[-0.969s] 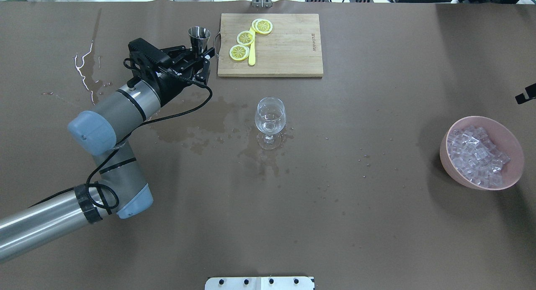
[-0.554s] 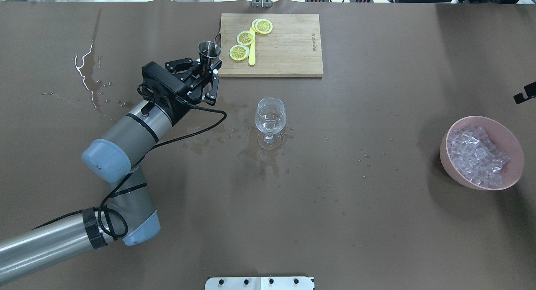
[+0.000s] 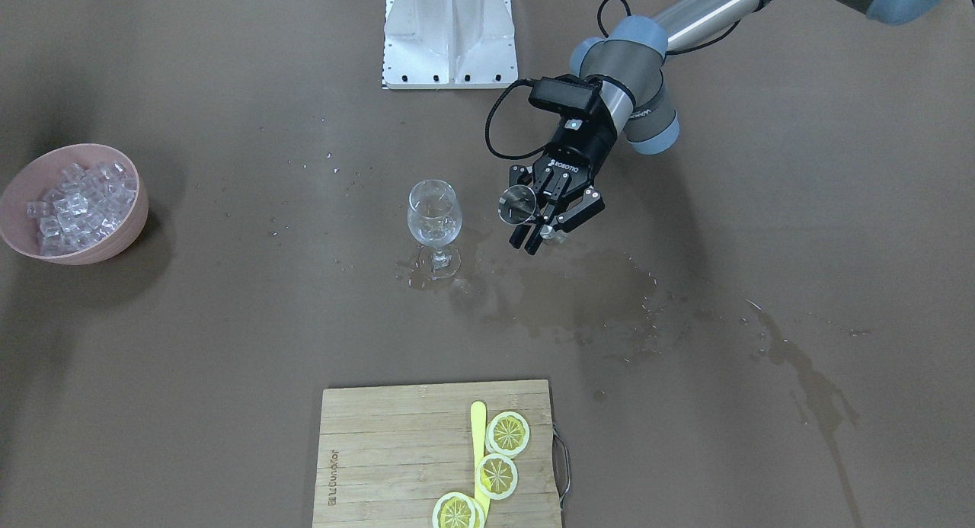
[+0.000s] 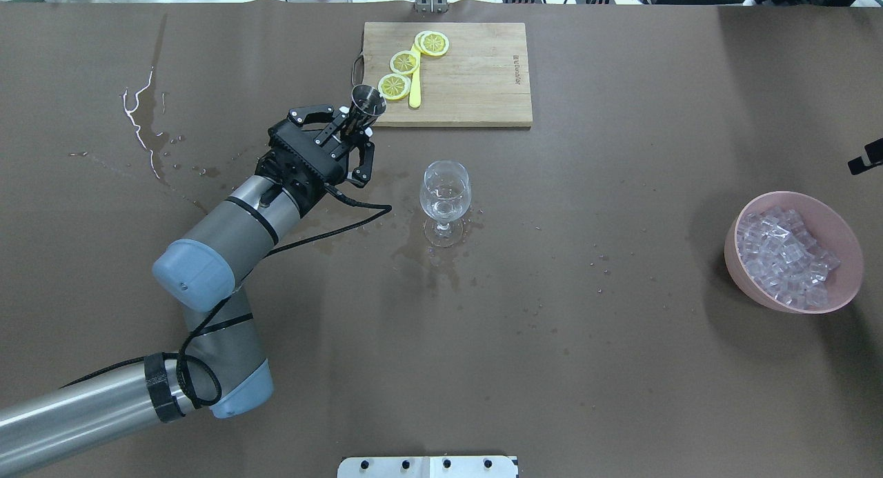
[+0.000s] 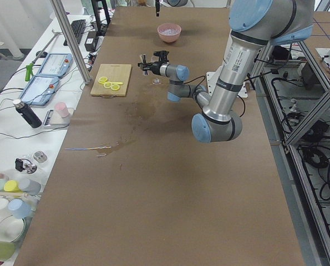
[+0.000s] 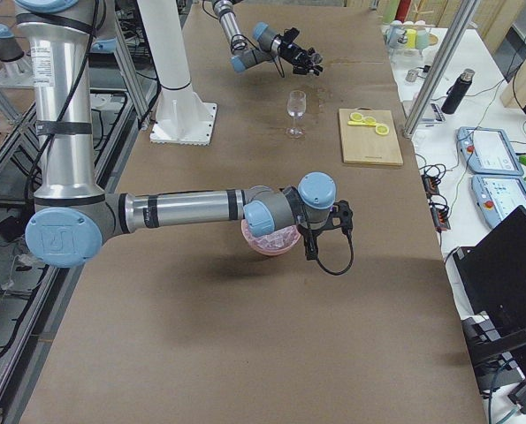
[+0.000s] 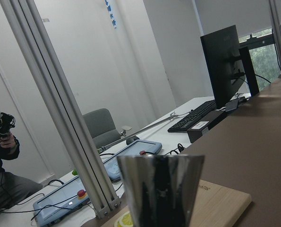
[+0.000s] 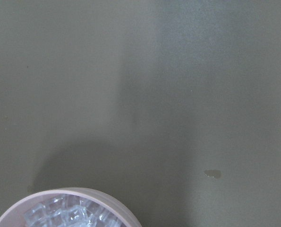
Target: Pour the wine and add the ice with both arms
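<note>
My left gripper [image 4: 353, 130] [image 3: 545, 227] is shut on a small steel jigger [image 4: 368, 104] [image 3: 519, 205], held above the table and tilted. The jigger fills the bottom of the left wrist view [image 7: 159, 189]; what it holds is hidden. Just to its right stands a stemmed wine glass [image 4: 445, 195] [image 3: 434, 216] with a little clear wine at the bottom. The ice fills a pink bowl [image 4: 793, 257] [image 3: 72, 204] [image 8: 64, 215] at the far right. My right gripper [image 6: 314, 243] hangs at that bowl; only a black tip shows at the overhead view's edge, but it is open.
A wooden cutting board [image 4: 476, 78] [image 3: 381, 452] with lemon slices and a yellow knife lies behind the glass. Wet patches [image 4: 331, 216] [image 3: 609, 292] darken the brown cover left of the glass. A white stand base [image 3: 449, 33] sits at my edge. A person [image 7: 1, 142] sits beyond the table.
My left gripper has carried the jigger right and toward me, from beside the board's corner toward the glass, and the jigger has tilted. The glass and bowl have not moved.
</note>
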You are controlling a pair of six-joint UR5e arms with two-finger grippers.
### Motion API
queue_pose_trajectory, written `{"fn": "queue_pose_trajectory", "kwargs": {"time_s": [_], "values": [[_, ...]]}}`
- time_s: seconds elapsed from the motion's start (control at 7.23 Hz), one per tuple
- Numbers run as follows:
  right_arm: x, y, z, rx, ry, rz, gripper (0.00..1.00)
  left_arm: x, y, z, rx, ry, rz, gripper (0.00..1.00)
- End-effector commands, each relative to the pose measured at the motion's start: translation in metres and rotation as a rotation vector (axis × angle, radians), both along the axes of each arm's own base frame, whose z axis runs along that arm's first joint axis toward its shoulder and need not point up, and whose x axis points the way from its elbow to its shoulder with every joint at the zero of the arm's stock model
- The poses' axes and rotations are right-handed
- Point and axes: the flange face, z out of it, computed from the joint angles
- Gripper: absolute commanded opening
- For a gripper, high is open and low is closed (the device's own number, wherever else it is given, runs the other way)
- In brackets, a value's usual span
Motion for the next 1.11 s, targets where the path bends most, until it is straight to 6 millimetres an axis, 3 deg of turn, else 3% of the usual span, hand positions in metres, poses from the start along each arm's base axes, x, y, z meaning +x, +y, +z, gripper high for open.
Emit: {"fn": "queue_pose_trajectory", "kwargs": {"time_s": [0.0, 0.14, 0.28, 0.69, 0.97], "values": [[-0.001, 0.000, 0.004, -0.009, 0.002, -0.001, 1.00, 0.015, 0.005, -0.009, 0.001, -0.066, 0.005, 0.00], [-0.001, 0.000, 0.004, -0.010, 0.002, 0.000, 1.00, 0.017, 0.007, -0.008, 0.041, -0.136, -0.007, 0.00], [0.000, 0.000, 0.004, -0.010, 0.001, 0.001, 1.00, 0.014, 0.014, -0.021, 0.086, -0.173, -0.033, 0.00], [0.000, 0.000, 0.007, -0.017, 0.001, 0.000, 1.00, 0.042, 0.044, -0.027, 0.110, -0.230, -0.012, 0.00], [0.000, 0.000, 0.010, -0.021, 0.003, 0.001, 1.00, 0.044, 0.048, -0.029, 0.162, -0.315, -0.027, 0.00]]}}
